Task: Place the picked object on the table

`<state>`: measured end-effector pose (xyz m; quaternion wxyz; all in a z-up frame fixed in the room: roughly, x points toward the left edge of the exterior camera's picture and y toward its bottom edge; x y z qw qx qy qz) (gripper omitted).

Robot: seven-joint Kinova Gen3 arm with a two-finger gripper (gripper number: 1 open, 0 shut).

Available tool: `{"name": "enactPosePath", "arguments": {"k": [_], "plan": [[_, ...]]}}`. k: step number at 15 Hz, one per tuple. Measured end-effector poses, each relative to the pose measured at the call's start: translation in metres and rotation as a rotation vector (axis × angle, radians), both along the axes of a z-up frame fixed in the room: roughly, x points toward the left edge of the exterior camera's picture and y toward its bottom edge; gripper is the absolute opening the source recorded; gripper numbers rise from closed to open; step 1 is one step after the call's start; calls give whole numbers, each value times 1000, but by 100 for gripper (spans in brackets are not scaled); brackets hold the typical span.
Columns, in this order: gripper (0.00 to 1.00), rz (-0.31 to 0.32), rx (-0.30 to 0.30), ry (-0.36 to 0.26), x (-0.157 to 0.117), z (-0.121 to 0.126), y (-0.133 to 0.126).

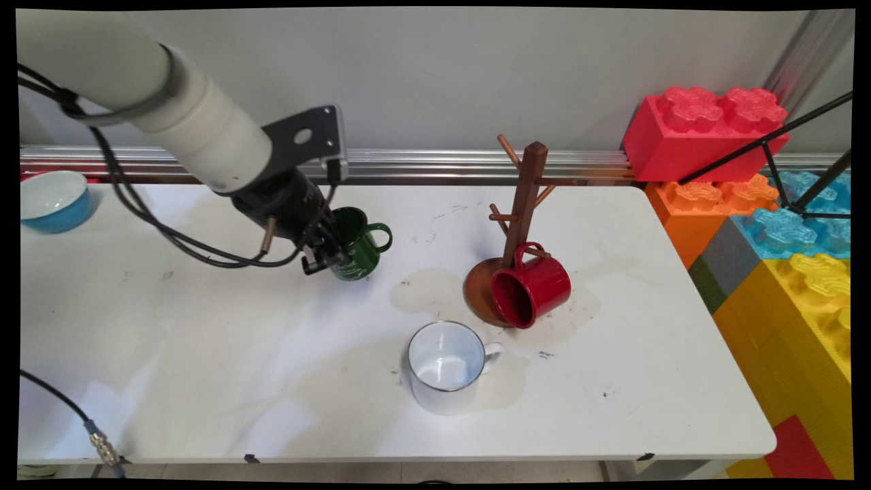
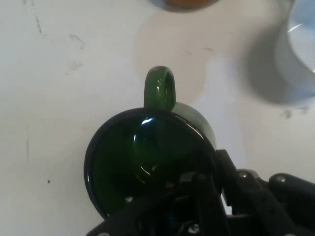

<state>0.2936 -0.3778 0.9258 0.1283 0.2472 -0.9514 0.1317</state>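
Observation:
A dark green mug (image 1: 358, 246) is at the white table (image 1: 204, 340), left of centre, its handle (image 1: 381, 237) pointing right. My gripper (image 1: 332, 253) holds the mug by its left rim. In the hand view the green mug (image 2: 142, 157) fills the lower middle with its handle (image 2: 158, 91) pointing up. The gripper (image 2: 210, 169) straddles the rim on the right, one finger inside the mug and the other outside, shut on the wall. The mug looks slightly tilted; I cannot tell whether its base still touches the table.
A wooden mug tree (image 1: 525, 197) stands right of centre, with a red mug (image 1: 534, 286) hanging on its lowest peg over the base. A white mug (image 1: 446, 364) stands in front. A blue bowl (image 1: 53, 201) sits far left, and big toy bricks (image 1: 701, 129) are stacked at the right.

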Motion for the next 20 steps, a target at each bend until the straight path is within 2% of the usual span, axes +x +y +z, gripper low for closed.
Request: {"name": "enactPosePath", "arguments": {"k": [7, 14, 20], "plan": [[0, -46, 8, -51, -11, -46, -39], [0, -59, 23, -74, -18, -77, -63], [0, -53, 36, -79, -21, -91, -72]]}}
